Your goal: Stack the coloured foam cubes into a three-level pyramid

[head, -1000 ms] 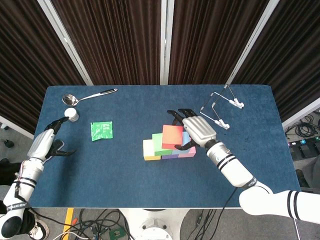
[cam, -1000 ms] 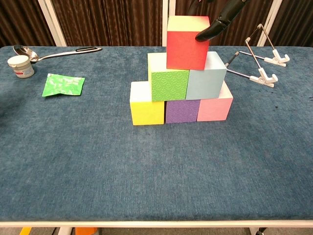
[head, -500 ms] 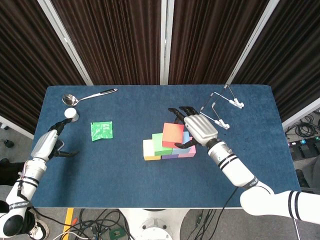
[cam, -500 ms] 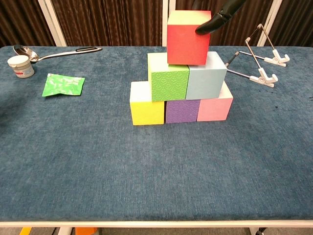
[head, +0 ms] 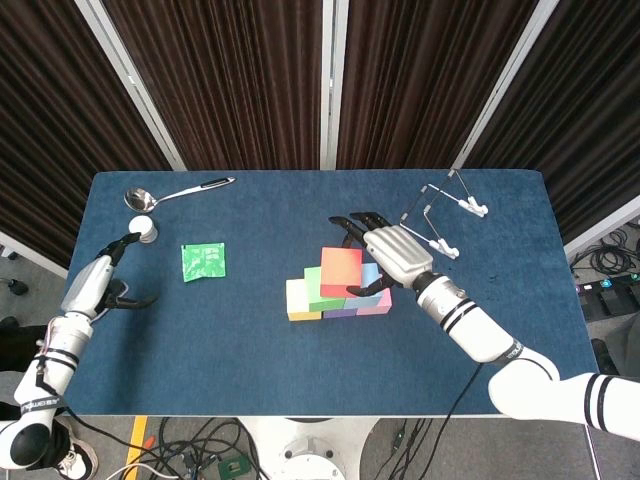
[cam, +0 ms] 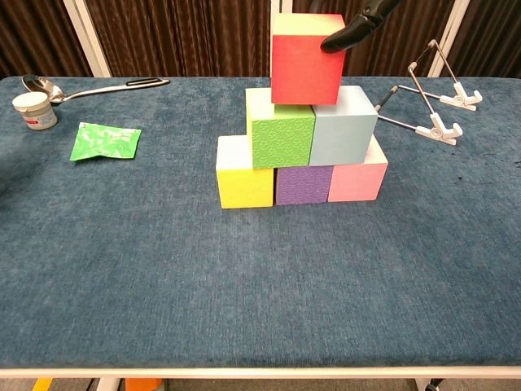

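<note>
Your right hand [head: 393,258] grips the red cube [cam: 306,59], fingers wrapped round its right and far sides; the cube is held just above the green cube [cam: 282,135] and pale blue cube [cam: 343,130]; below run the yellow cube [cam: 243,179], purple cube [cam: 302,185] and pink cube [cam: 356,180] on the counter [cam: 244,285]; your left hand [head: 98,283] hovers far left, fingers apart, holding nothing.

Right hand [head: 392,258] mostly cut off by top edge in chest view; only dark fingertip [cam: 340,38] shows against red cube [cam: 306,68]. Red cube top fully in view there. In head view, hand covers light blue cube [head: 372,275] and pink cube [head: 378,305]; purple cube [head: 340,312] barely visible. Left hand [head: 98,283] out of chest view. Green packet [head: 204,261] print too small to read.
</note>
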You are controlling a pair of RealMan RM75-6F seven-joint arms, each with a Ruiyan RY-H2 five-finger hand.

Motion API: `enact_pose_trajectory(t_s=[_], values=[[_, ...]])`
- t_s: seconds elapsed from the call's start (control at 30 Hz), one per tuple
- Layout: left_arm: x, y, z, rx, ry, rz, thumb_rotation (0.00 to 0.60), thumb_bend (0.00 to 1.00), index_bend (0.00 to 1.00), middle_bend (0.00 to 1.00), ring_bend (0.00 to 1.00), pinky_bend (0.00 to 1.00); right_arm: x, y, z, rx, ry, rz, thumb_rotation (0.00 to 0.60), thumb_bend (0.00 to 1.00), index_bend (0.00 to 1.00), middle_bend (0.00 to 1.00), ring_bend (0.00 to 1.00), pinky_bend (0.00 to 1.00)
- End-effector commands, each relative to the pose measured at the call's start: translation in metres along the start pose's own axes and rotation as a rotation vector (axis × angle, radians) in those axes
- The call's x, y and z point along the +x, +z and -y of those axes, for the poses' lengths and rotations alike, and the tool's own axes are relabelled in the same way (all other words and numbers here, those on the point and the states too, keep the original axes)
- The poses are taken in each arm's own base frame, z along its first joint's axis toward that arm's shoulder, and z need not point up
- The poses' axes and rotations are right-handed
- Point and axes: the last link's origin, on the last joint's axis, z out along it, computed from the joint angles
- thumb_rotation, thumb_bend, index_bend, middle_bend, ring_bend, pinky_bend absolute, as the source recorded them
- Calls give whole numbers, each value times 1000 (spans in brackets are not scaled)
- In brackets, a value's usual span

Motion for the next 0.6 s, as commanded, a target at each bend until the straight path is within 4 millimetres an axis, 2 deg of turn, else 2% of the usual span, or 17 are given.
enact_pose_trajectory(t_s=[0.03,0.6], values=[[1,1,0,-2,-4,-10,600,136,74,69,0,0,7,2,-4,22,-34,0,600,131,0,452,0,0],[-1,4,-3,-26,-4,-46,600,136,74,77,0,0,4,-3,-14,45,-52,26,600,132,0,452,0,0]])
